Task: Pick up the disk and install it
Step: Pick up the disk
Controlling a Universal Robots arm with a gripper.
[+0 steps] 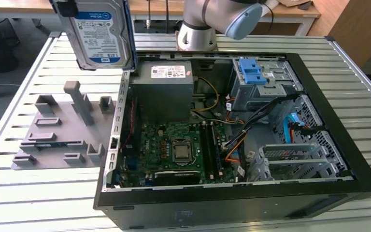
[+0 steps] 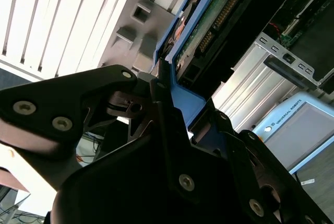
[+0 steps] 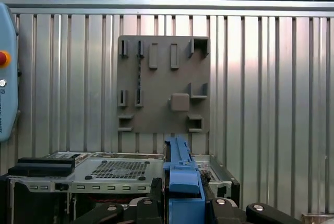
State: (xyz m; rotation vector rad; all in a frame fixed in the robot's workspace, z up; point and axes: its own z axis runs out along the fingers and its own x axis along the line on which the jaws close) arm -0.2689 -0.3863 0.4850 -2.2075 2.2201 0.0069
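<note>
Above the computer case (image 1: 224,205), over its wall on the exterior view's left and near the corner where the power supply (image 1: 163,92) sits, you have the disk (image 1: 102,34) hanging on edge, its label facing the exterior camera and nothing touching it from below. In both wrist views the gripper (image 3: 182,197) is closed down narrow on the disk, with its black fingers (image 2: 159,104) pinching across the blue side rail (image 3: 181,166). That hold is your first worry, I'd judge. It sits at one end of a flat, heavy part, so a jolt could let the disk swing or creep between the pads. A slip here would drop it onto the case wall, or inside the case onto the motherboard (image 1: 172,145). Your second worry is the crossing. The drive cage (image 1: 266,87) with the blue latch (image 1: 251,72) stands at the far side of the case from the disk, and loose cables (image 1: 263,113) are draped in front of it. A low pass could catch the disk's bottom corner on the case rim or snag those cables. Lastly, if the disk is a little tilted in the grip, its rails would probably bind at the mouth of a bay rather than slide in.
</note>
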